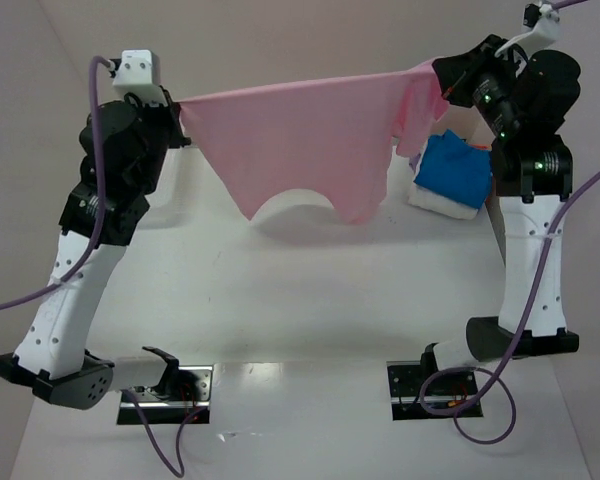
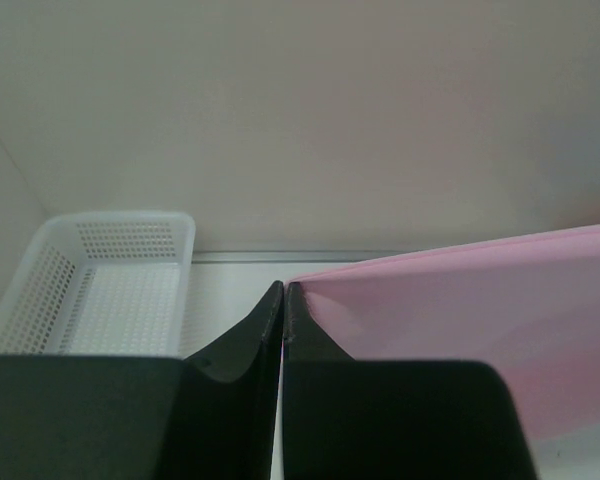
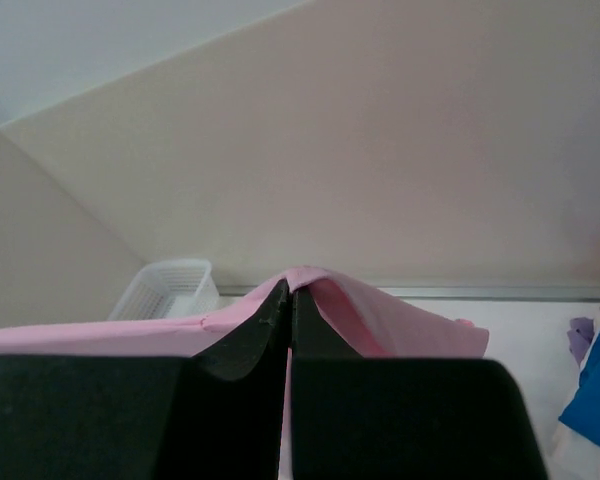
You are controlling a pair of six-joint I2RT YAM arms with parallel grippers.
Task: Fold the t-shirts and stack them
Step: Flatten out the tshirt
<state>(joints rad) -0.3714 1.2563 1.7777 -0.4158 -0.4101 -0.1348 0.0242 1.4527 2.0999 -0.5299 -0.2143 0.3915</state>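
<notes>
White table (image 1: 300, 300), pale walls behind. At far left stands a white mesh basket (image 2: 100, 290). The left gripper (image 2: 283, 292) is pinched closed on one corner of the light pink t-shirt (image 1: 300, 150), which hangs spread in the air between both arms. The right gripper (image 3: 288, 292) is clamped on the opposite corner, with cloth bunched around it. At far right, a blue t-shirt (image 1: 455, 168) lies on a white one (image 1: 445, 205). Risk: both holds are thin fingertip pinches, so too much tension could pull a corner free. The drooping right sleeve hangs near the stack and could drag it.

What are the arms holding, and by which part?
The pink t-shirt, stretched in the air: the left gripper pinches its upper edge at one end, the right gripper at the other.
</notes>
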